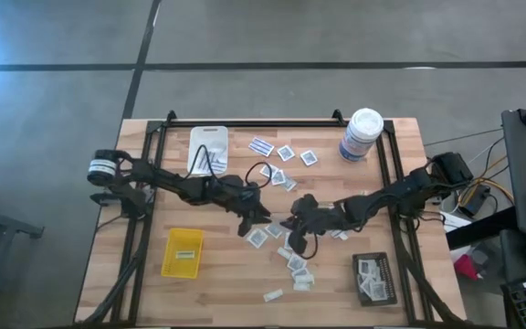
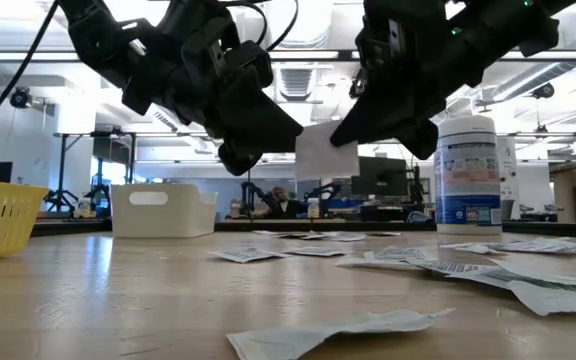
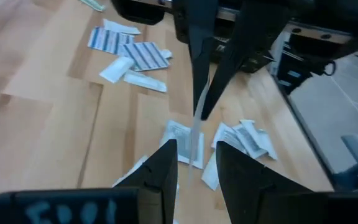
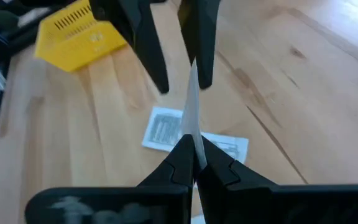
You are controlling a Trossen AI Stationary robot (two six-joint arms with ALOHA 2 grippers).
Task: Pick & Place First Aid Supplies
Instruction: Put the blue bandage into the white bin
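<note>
A small white packet (image 2: 326, 152), one of the first aid supplies, hangs above the middle of the table between my two grippers. My right gripper (image 4: 192, 155) reaches in from the table's right and is shut on it. My left gripper (image 3: 196, 165) comes from the table's left and is open. Its two fingers stand on either side of the packet's other edge (image 3: 196, 140). More packets (image 1: 295, 265) lie flat on the wood below and around them. My right gripper pinches one edge of the packet (image 4: 191, 134) between its two fingers, slanting down from the table's right. The packet stands on edge, lifted clear of the table and sticking out beyond the fingertips. Whether a finger of my left gripper touches the packet's other edge, I cannot tell.
A white canister with a blue label (image 1: 362, 135) stands at the far right. A white tray (image 1: 207, 146) is at the far side, a yellow tray (image 1: 183, 252) near left, a black tray (image 1: 374, 277) near right. Striped and white packets (image 1: 286, 155) lie scattered mid-table.
</note>
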